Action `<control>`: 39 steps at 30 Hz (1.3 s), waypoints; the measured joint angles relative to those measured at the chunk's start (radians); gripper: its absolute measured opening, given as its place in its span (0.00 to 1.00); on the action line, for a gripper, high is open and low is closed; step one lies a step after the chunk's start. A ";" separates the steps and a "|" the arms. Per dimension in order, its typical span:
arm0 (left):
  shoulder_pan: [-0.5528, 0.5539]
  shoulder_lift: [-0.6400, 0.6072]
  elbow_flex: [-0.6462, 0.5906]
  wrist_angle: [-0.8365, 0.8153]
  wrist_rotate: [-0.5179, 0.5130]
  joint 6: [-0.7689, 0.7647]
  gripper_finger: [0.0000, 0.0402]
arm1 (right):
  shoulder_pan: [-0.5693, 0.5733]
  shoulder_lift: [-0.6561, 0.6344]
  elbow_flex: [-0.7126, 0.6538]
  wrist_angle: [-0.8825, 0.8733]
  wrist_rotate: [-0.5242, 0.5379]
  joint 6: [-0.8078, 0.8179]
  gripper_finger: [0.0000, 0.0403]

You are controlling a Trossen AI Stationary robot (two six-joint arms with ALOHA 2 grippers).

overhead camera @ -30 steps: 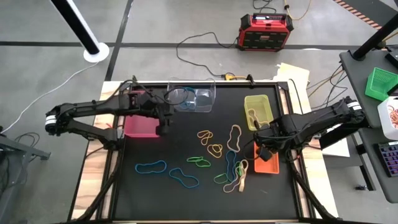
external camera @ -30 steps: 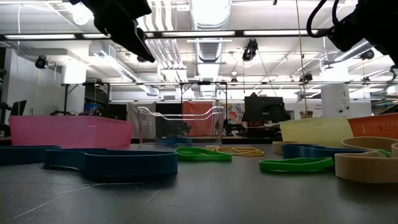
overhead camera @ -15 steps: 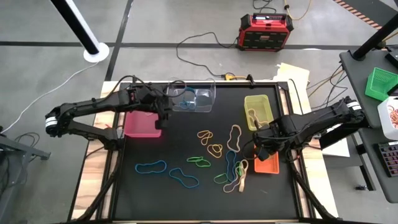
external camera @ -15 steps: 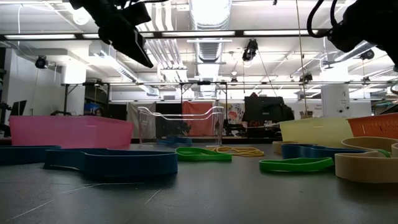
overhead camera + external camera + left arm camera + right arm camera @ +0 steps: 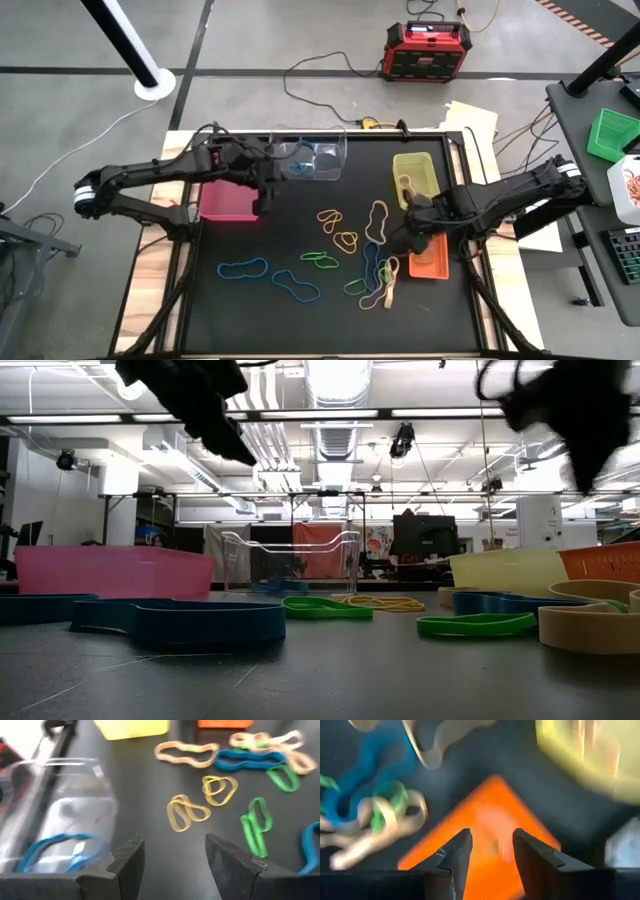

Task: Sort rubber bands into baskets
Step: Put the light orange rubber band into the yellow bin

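Note:
Rubber bands lie loose on the black mat: blue ones [image 5: 243, 268] [image 5: 296, 287], a green one [image 5: 320, 259], yellow ones [image 5: 346, 240], a tan one [image 5: 377, 218], and a mixed heap [image 5: 380, 275]. The pink basket [image 5: 225, 203], the clear basket [image 5: 308, 158] holding a blue band [image 5: 55, 847], the yellow-green basket [image 5: 415, 178] and the orange basket [image 5: 432, 264] stand on the mat. My left gripper [image 5: 175, 865] hangs open in the air between the pink and clear baskets. My right gripper [image 5: 491, 852] is open above the orange basket's far left corner [image 5: 485, 827], with nothing between its fingers.
A red-black power box [image 5: 428, 50] sits on the floor beyond the table's far edge. A bright green crate [image 5: 612, 133] stands on a side table at the right. Bare mat lies along the near edge.
My right gripper has swung toward the table's left and far edges, from over the orange basket to above that basket's far left corner. My left gripper has drifted a little toward the far edge, staying open.

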 joint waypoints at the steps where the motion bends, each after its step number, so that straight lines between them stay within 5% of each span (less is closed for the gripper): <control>1: -0.019 0.011 -0.011 0.013 0.003 -0.003 0.47 | 0.000 0.002 -0.002 0.067 0.065 -0.062 0.36; 5: -0.102 0.064 -0.048 0.099 -0.052 -0.007 0.47 | -0.014 0.022 -0.015 0.395 0.211 -0.360 0.36; 10: -0.183 0.152 -0.053 0.189 -0.083 -0.015 0.47 | -0.049 0.075 -0.021 0.666 0.240 -0.574 0.35; 21: -0.232 0.082 -0.049 0.103 -0.219 -0.073 0.47 | -0.182 0.338 0.005 0.669 0.169 -0.246 0.36; 27: -0.245 -0.064 -0.049 0.029 -0.268 -0.105 0.47 | -0.197 0.480 0.102 0.455 0.148 -0.121 0.35; 39: -0.259 -0.253 -0.064 0.018 -0.269 -0.113 0.47 | -0.228 0.603 0.119 0.437 0.117 -0.098 0.26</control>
